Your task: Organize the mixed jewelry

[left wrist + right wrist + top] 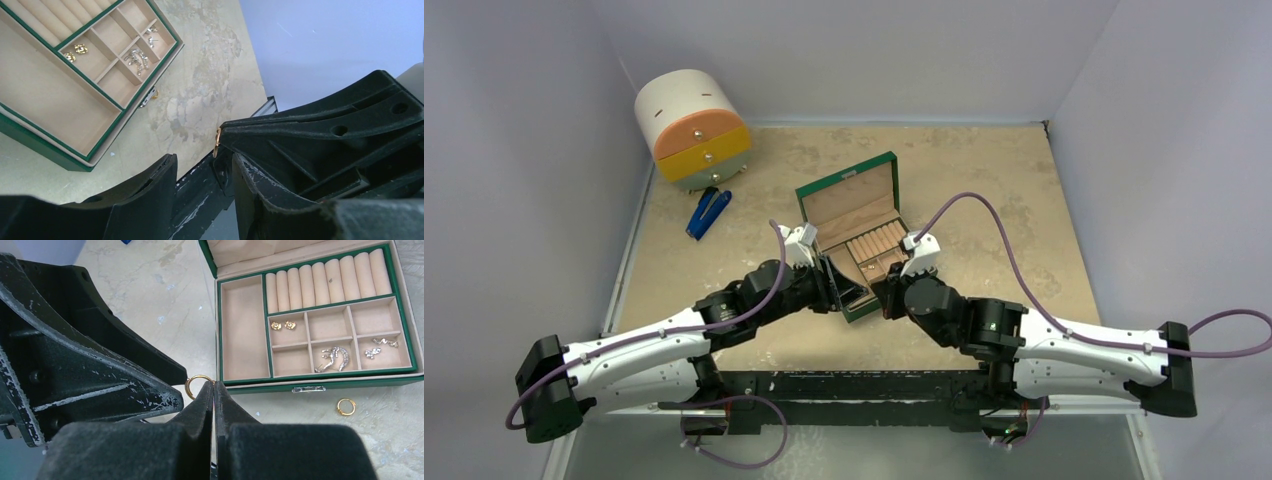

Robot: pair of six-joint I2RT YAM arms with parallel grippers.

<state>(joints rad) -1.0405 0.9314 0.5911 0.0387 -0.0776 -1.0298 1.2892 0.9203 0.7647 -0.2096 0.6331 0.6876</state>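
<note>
The green jewelry box (849,195) stands open mid-table. My right gripper (213,384) is shut on a thin gold ring (192,385) in front of the box's near left corner. The ring shows edge-on in the left wrist view (217,142). My left gripper (205,172) is open and empty, with the ring at its right finger. In the top view the left gripper (844,288) and right gripper (886,288) meet at the box's front. The box holds two gold earrings (282,325) and silver pieces (335,359). Another gold ring (345,406) lies on the table by the clasp.
A round white cabinet with orange and yellow drawers (692,130) stands at the back left. A blue-handled tool (708,212) lies in front of it. Grey walls close in the table on three sides.
</note>
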